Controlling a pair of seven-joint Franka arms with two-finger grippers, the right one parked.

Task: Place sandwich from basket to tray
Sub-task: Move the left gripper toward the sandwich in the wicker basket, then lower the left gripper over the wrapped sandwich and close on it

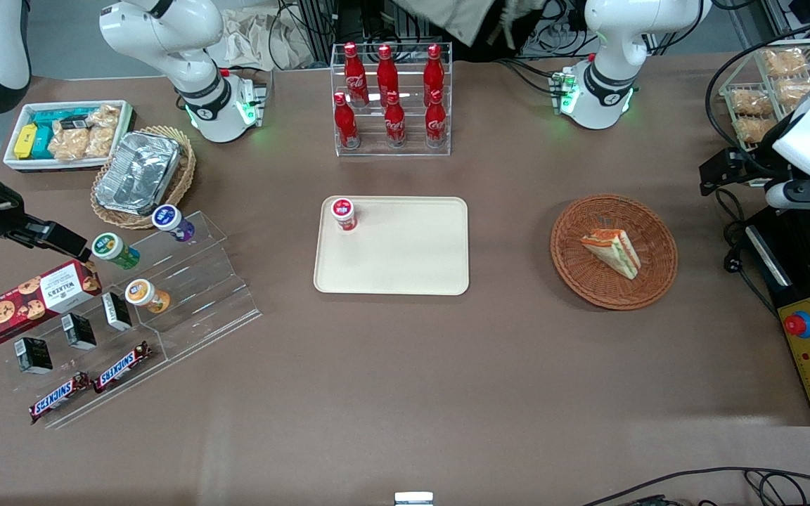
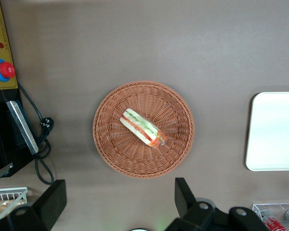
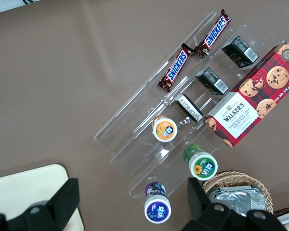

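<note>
While fingers (image 2: pixel 115 202) gape above the basket (image 2: pixel 143 129), Snickers bars (image 3: pixel 192 50) lie end to end.

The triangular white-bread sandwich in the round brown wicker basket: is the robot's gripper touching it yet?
Apart. The left wrist view shows the open gripper off the sandwich, outside the basket.

reddish-brown woven basket (image 1: pixel 614 251); white-red-green sandwich (image 1: pixel 612 252); cream tray (image 1: pixel 405 260); black hand (image 2: pixel 120 204)

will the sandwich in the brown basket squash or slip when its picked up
Probably squashes easily: the sandwich shows pale soft-looking bread over layered filling, so a firm pinch may dent it. It lies on its side in the basket, so rolling seems unlikely. It looks small, likely light. The end effector hangs open above the basket's rim.
</note>
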